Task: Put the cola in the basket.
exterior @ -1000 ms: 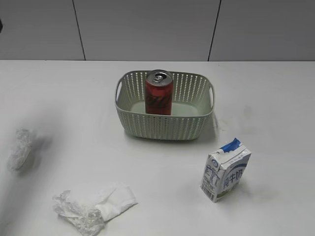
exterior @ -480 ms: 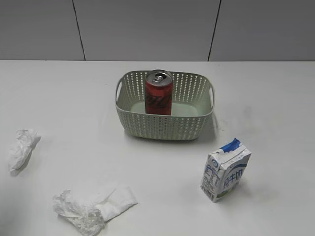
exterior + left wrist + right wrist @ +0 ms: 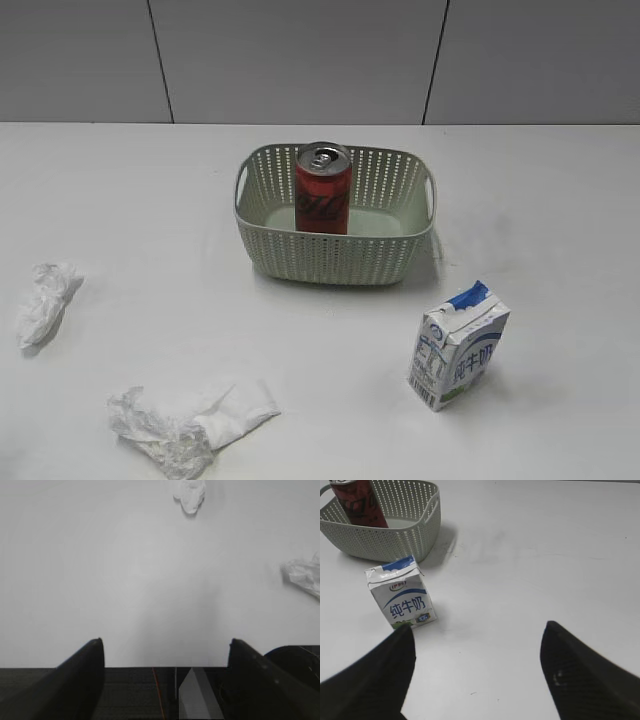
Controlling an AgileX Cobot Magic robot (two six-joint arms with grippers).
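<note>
The red cola can (image 3: 323, 190) stands upright inside the pale green basket (image 3: 335, 255) at the back middle of the table. Both also show at the top left of the right wrist view, the can (image 3: 360, 502) inside the basket (image 3: 395, 542). Neither gripper shows in the exterior view. My left gripper (image 3: 166, 642) is open and empty over bare table at its near edge. My right gripper (image 3: 477, 630) is open and empty, high over the table to the right of the milk carton.
A white-and-blue milk carton (image 3: 457, 345) stands front right of the basket; it also shows in the right wrist view (image 3: 400, 597). Two crumpled white tissues lie at the left (image 3: 45, 300) and front left (image 3: 190, 420); the left wrist view shows them too (image 3: 190, 495), (image 3: 302, 577).
A dark shadow at the far left of the table has gone, and the left tissue now lies in full light. The can, basket and carton have not moved.
</note>
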